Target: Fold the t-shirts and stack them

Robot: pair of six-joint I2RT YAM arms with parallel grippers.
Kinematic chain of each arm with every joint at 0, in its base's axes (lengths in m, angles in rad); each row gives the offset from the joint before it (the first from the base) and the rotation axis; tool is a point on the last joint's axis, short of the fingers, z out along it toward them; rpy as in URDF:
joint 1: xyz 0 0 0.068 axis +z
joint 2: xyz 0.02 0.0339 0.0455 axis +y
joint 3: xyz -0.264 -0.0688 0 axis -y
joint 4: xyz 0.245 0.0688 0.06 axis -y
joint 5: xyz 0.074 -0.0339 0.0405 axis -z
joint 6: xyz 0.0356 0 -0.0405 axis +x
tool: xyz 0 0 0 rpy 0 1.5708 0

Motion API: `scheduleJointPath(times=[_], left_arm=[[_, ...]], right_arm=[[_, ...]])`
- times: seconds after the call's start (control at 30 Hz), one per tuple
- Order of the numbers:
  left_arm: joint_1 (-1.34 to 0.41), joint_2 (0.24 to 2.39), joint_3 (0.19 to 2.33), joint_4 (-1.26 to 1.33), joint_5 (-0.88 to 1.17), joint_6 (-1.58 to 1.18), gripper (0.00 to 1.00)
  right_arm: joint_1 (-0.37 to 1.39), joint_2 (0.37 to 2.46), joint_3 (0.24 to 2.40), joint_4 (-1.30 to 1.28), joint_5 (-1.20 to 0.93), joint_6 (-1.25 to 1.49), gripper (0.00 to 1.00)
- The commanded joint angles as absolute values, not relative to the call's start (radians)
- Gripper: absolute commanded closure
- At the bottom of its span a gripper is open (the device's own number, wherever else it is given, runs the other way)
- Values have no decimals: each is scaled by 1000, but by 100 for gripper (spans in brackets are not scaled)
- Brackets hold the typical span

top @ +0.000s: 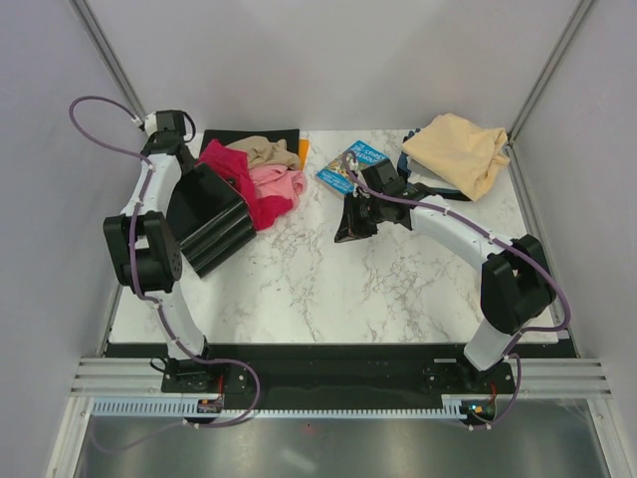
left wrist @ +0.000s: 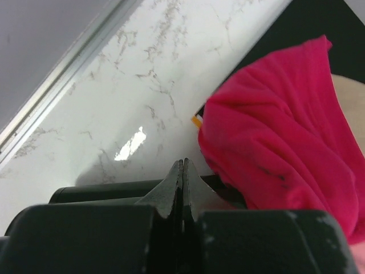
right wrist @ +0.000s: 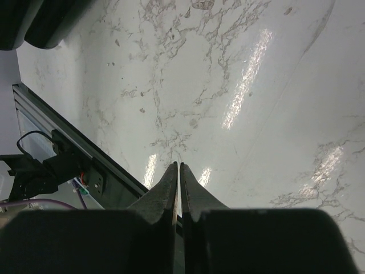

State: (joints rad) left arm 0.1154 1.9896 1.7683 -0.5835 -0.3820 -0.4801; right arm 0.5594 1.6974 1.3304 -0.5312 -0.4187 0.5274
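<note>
Left wrist view: the left jaws are pressed together and empty above the marble counter (left wrist: 142,85), with the crimson t-shirt (left wrist: 285,142) bunched just to the right of their tips, partly on a black mat (left wrist: 308,23). From the top camera, the pink t-shirt (top: 277,183) and tan-brown t-shirt (top: 267,151) lie heaped against the crimson one beside those jaws. The right jaws are also together, gripping nothing, over bare counter. A blue book (top: 350,162) lies just beyond them, and the peach-cream t-shirt (top: 460,151) sits farther off to their right.
</note>
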Motion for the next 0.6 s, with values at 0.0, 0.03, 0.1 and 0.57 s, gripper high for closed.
scheduleJointPath(times=[0.0, 0.03, 0.1, 0.57], left_arm=[[17, 1939, 1559, -747, -255, -454, 98], [-18, 1899, 1530, -749, -255, -457, 98], [-46, 1859, 1451, -747, -252, -459, 98], [-363, 1742, 1333, -753, -180, -489, 98]], right_arm=[[565, 1686, 1367, -499, -399, 534, 89], [565, 1683, 1364, -494, -399, 534, 89], [566, 1675, 1355, -483, -396, 540, 89], [563, 1617, 1322, -443, -307, 549, 79]])
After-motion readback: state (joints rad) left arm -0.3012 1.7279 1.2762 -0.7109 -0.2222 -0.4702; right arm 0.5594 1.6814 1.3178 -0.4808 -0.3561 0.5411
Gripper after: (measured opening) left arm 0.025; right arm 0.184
